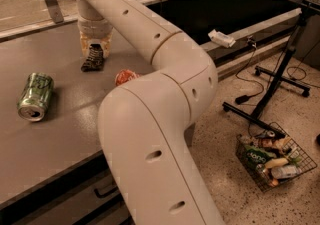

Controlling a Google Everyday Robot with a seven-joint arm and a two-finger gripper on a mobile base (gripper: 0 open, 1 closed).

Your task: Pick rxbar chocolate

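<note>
The rxbar chocolate [93, 59] is a small dark bar with pale lettering. It lies flat on the grey table [55, 139] near the far side. My gripper [95, 49] reaches down from the long pale arm and sits right over the bar's far end, which shows between its fingers. A green soda can [36, 96] lies on its side to the left. An orange soda can [125, 76] lies to the right of the bar, partly hidden behind my arm.
My arm's big elbow [165, 119] fills the middle and hides the table's right part. A wire basket of snacks [275, 156] stands on the floor at the right. A black stand [280, 79] and cables are beside it. A white object [221, 38] lies on the ledge.
</note>
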